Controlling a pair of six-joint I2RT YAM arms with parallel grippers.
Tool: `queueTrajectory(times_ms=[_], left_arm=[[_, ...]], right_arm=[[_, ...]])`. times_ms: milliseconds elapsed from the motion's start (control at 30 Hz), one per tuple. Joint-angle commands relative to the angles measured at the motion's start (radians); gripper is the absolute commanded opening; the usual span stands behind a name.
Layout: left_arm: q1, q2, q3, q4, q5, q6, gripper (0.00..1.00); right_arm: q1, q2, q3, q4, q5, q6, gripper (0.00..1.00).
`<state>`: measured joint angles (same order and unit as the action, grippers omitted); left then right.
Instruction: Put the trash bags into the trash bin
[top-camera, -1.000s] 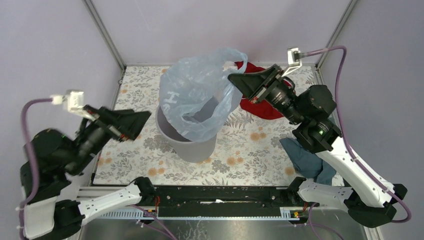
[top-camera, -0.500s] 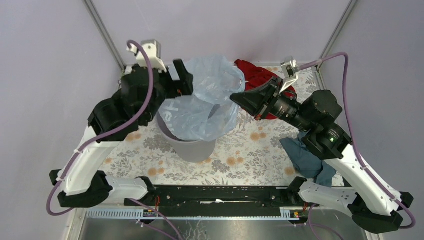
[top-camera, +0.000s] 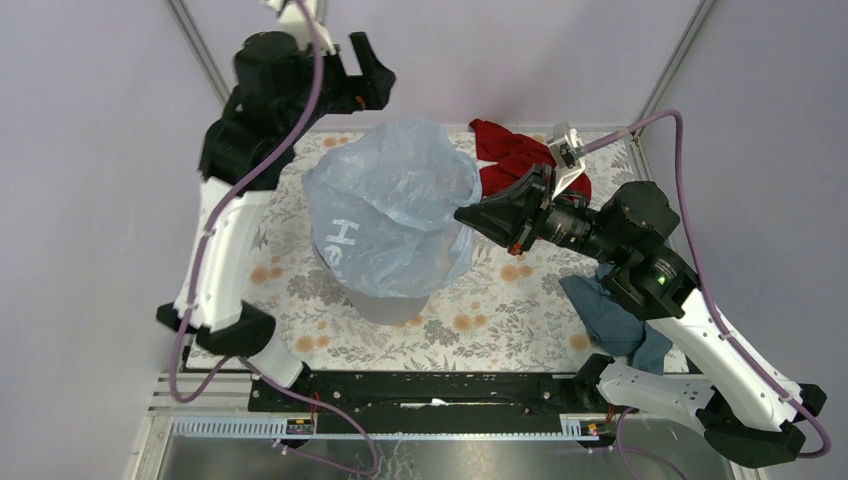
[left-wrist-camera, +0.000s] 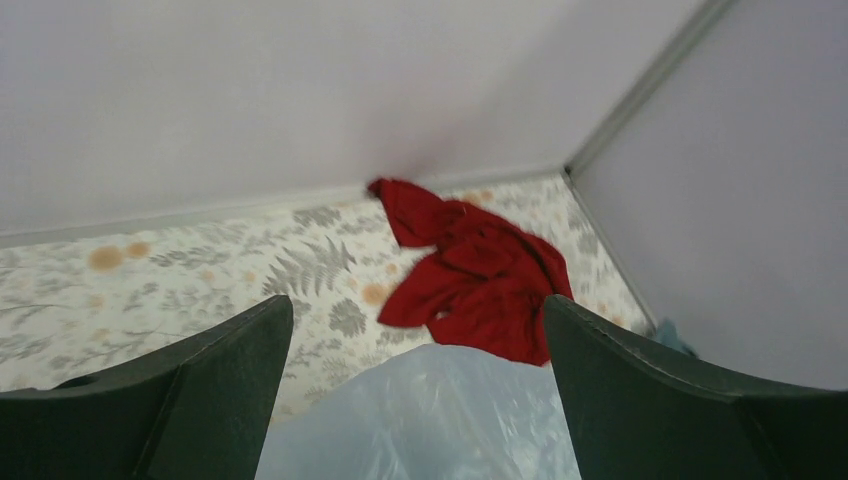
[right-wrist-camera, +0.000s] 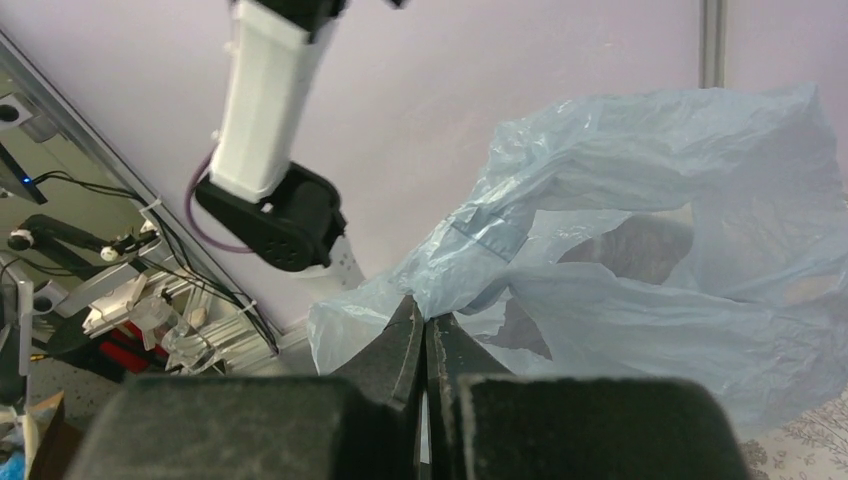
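While draped over the bin (top-camera: 385, 300), bag (top-camera: 390, 205) pinched by right tool (top-camera: 462, 213), left tool (top-camera: 373, 75) wide above.

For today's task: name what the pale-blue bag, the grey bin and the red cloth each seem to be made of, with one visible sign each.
Trash bag: apparently thin plastic film; it is translucent, slightly glossy and finely crinkled.
Trash bin: probably moulded plastic; the little wall that shows is smooth, plain light grey.
Red cloth: likely a textile; it is matte and lies in soft, rumpled folds.
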<state>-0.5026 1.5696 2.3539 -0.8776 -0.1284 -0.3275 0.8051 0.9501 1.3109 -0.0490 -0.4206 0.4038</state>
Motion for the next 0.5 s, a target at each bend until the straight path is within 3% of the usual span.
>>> queueTrajectory(times_ms=[0,167,333,467], left_arm=[[0.057,0.104,0.020,0.035,0.366,0.048,0.99],[0.059,0.134,-0.034,-0.029,0.482,0.077,0.97],[0.059,-0.056,-0.337,0.043,0.421,0.112,0.83],[0.059,-0.177,-0.468,0.010,0.406,0.124,0.64]], right_arm=[[0.001,0.001,0.002,0.033,-0.084,-0.016,0.00],[0.001,0.003,0.002,0.037,-0.102,-0.014,0.00],[0.002,-0.003,-0.015,0.068,-0.126,-0.011,0.00],[0.002,-0.010,-0.033,0.112,-0.135,-0.002,0.00]])
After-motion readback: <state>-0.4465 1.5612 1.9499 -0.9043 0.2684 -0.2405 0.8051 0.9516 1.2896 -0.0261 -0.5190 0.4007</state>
